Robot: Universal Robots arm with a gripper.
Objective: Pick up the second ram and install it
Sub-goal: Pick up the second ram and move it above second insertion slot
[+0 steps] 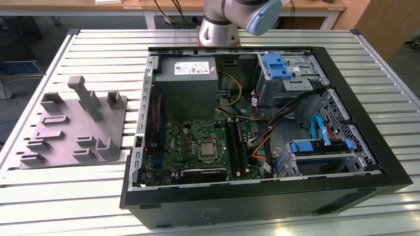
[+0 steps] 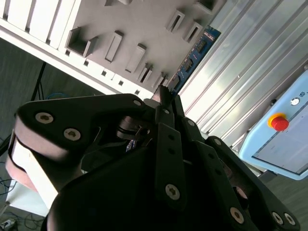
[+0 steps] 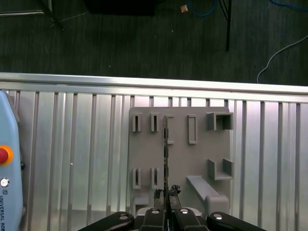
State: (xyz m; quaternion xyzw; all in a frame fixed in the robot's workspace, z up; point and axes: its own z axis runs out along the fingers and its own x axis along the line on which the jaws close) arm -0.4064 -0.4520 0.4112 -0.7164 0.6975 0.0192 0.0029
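Gripper (image 3: 166,195): clenched on the second ram (image 3: 165,144), board held edge-on between the jaws.
Ram axis: runs straight out from the grip, over the grey fixture (image 3: 202,154).

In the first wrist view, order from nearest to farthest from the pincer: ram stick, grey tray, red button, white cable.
1. second ram, held in the pincer.
2. grey tray, directly beneath.
3. red button, on the pendant aside.
4. white cable, down on the floor.
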